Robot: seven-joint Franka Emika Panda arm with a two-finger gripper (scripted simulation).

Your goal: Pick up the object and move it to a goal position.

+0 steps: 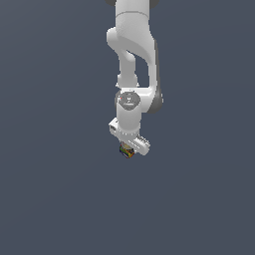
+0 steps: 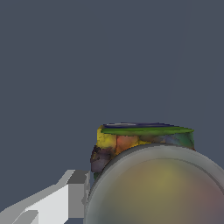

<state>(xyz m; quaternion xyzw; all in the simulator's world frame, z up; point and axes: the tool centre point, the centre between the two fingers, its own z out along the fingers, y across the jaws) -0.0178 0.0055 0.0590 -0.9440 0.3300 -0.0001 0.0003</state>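
Note:
The object, a small squat can [image 1: 126, 151] with a multicoloured label, shows just under the white hand in the exterior view, mostly hidden by it. My gripper [image 1: 129, 148] points down and sits around the can. In the wrist view the can [image 2: 131, 142] fills the lower right of the frame close to the camera. Its pale round top [image 2: 162, 192] faces the lens and red, yellow and green label bands show behind it. One grey and white finger [image 2: 75, 192] presses against the can's side. The other finger is hidden by the can. The gripper looks shut on the can.
A plain dark grey-blue surface [image 1: 55, 199] fills both views around the arm. The white arm [image 1: 134, 55] comes down from the top of the exterior view. No other objects or goal marker show.

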